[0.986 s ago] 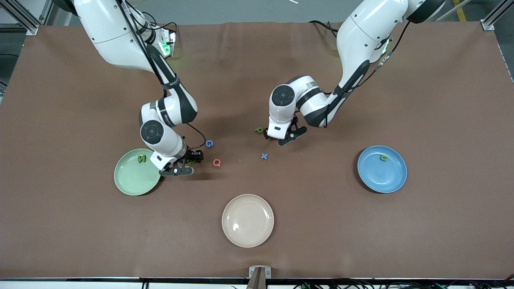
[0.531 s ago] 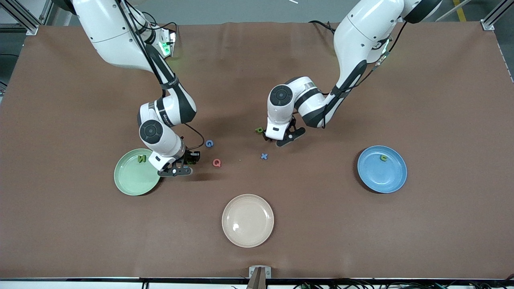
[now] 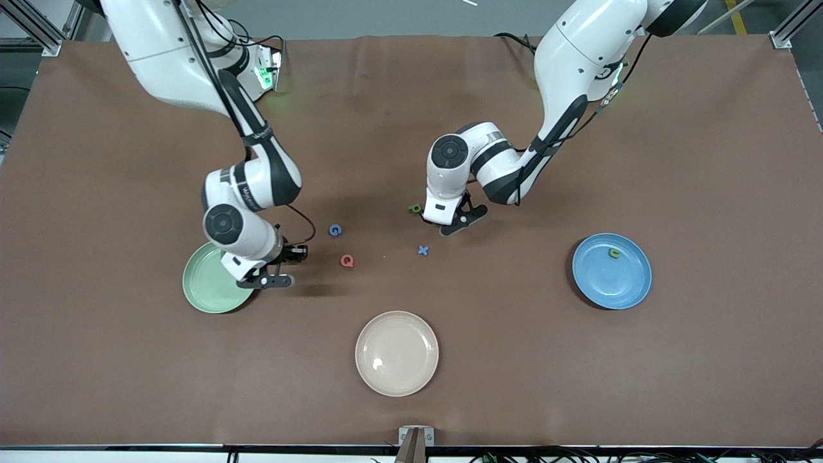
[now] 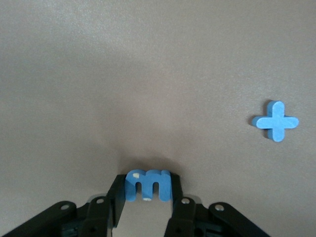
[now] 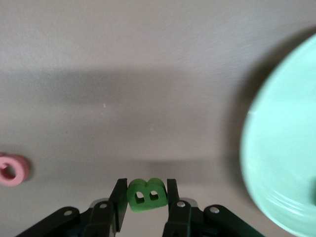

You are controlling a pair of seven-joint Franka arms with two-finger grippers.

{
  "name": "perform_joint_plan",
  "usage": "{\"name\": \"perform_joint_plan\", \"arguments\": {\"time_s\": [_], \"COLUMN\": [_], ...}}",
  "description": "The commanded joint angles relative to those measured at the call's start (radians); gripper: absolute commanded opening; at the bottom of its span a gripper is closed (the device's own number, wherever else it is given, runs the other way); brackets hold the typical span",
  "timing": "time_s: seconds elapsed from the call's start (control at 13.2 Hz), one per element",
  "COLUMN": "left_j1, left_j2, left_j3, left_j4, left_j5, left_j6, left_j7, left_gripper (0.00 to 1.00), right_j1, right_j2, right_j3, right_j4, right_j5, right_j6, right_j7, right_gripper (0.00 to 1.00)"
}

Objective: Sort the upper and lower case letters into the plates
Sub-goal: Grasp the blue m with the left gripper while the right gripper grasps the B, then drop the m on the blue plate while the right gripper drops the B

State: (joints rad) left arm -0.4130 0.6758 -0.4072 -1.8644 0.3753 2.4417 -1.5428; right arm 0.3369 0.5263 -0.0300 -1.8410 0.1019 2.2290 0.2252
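1. The right hand has shifted toward the mint plate since a second ago, now over its rim at 3 o'clock; its fingers are closed on a green letter B.
2. The left hand has barely moved; it is clamped on a blue letter m low at the desk.
3. An olive letter sits beside the left hand; the blue cross, blue G and pink Q lie between the arms.
4. The blue plate holds one small letter; the beige plate sits nearest the camera.
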Motion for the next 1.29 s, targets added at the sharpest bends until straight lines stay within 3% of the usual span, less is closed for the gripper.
{"name": "perform_joint_plan", "arguments": {"time_s": [0.0,0.23,0.46,0.68,0.99,1.21], "left_j1": [-0.001,0.074,0.212,0.379,0.600,0.718], "left_j2": [0.007,-0.085,-0.176,-0.234,-0.239,-0.182], "left_j3": [0.013,0.001,-0.051,-0.107,-0.119,-0.116], "left_j4": [0.010,0.014,0.016,0.011,-0.009,-0.002], "left_j5": [0.057,0.050,-0.039,-0.052,-0.039,-0.020], "left_j6": [0.005,-0.033,-0.107,-0.202,-0.245,-0.230], "left_j7": [-0.002,0.130,0.338,0.519,0.763,0.903], "left_gripper": [0.26,0.26,0.26,0.25,0.24,0.24], "right_j1": [-0.074,-0.180,-0.193,-0.200,-0.213,-0.219], "right_j2": [-0.029,-0.020,-0.017,-0.006,0.020,0.026], "right_j3": [0.012,0.012,0.012,0.012,0.010,0.010], "right_j4": [0.077,0.069,-0.004,-0.038,-0.076,-0.092], "right_j5": [-0.008,-0.007,-0.007,-0.007,-0.008,-0.008], "right_j6": [-0.138,-0.111,-0.007,0.052,0.120,0.138], "right_j7": [-0.122,-0.320,-0.345,-0.345,-0.345,-0.345], "right_gripper": [0.03,0.03,0.03,0.03,0.04,0.05]}}
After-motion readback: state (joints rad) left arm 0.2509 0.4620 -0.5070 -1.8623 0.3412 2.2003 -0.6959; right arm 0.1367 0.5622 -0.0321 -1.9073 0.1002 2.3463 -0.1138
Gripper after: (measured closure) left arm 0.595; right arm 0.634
